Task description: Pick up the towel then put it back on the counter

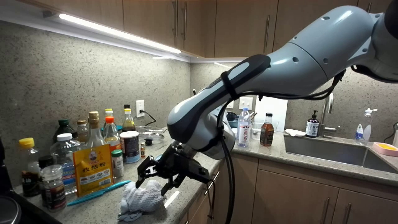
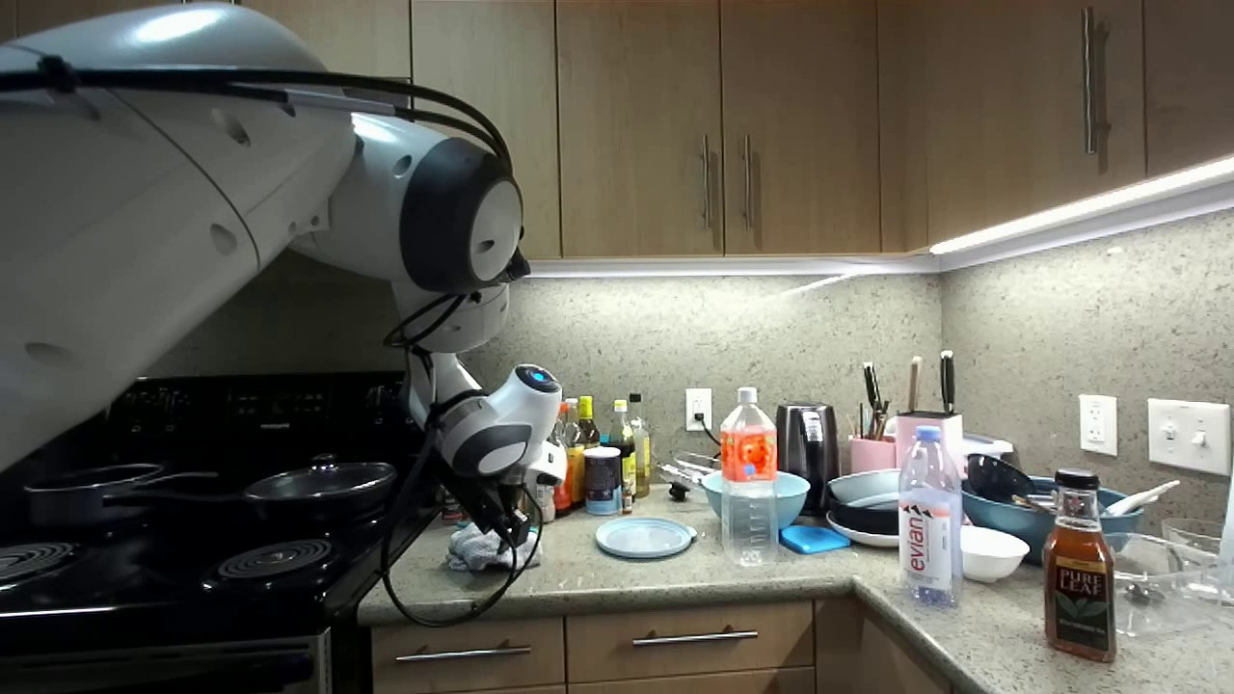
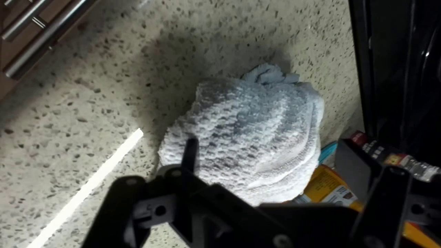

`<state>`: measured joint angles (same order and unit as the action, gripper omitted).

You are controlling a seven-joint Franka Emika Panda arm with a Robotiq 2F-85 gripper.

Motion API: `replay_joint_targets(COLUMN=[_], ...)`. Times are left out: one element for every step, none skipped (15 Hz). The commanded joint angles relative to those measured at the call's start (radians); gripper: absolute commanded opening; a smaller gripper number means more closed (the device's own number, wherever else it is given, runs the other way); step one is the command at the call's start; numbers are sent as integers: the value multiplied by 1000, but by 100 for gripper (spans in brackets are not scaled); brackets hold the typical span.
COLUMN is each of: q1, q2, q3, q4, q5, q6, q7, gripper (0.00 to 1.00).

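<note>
The towel is light grey-blue and textured. It lies bunched on the speckled counter (image 1: 183, 199), near the stove end; it shows in both exterior views (image 1: 141, 200) (image 2: 472, 549) and in the wrist view (image 3: 248, 127). My gripper (image 1: 150, 189) is open and points down at the towel. In the wrist view the gripper (image 3: 268, 142) has its fingers wide apart, one over the towel's edge, the other past its opposite side. Nothing is held. I cannot tell whether a fingertip touches the cloth. In an exterior view the fingers (image 2: 513, 532) are hard to make out.
A yellow pouch (image 1: 94, 169), a turquoise knife (image 1: 98, 193) and several bottles stand or lie beside the towel, along the wall. The black stove (image 2: 280, 549) borders the counter. A light blue plate (image 2: 644, 537) lies farther along. Drawer handles (image 3: 48, 38) are below the front edge.
</note>
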<state>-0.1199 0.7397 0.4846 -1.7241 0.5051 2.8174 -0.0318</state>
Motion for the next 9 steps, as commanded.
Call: replay_joint_targets(q1=[40,63,77,77,83,84,85,87,93], q2=[-4,-4,-4,-5,-14,-16,-20,-22,-23], q3=[-46,-72,-86,-86,-96,-99,-101,-106,-114], q4=[9,13,17,15,6,4,0,-2,-4], q5=[14,12,10,13,15,16,20,20,19], q6=[-5,-4,-5,-9,-12,-9,-4,-3,-5], q7=[39,72,91,93,111,116,123,129,142], gripper=[100,100,100,100,100,100,100,100,100])
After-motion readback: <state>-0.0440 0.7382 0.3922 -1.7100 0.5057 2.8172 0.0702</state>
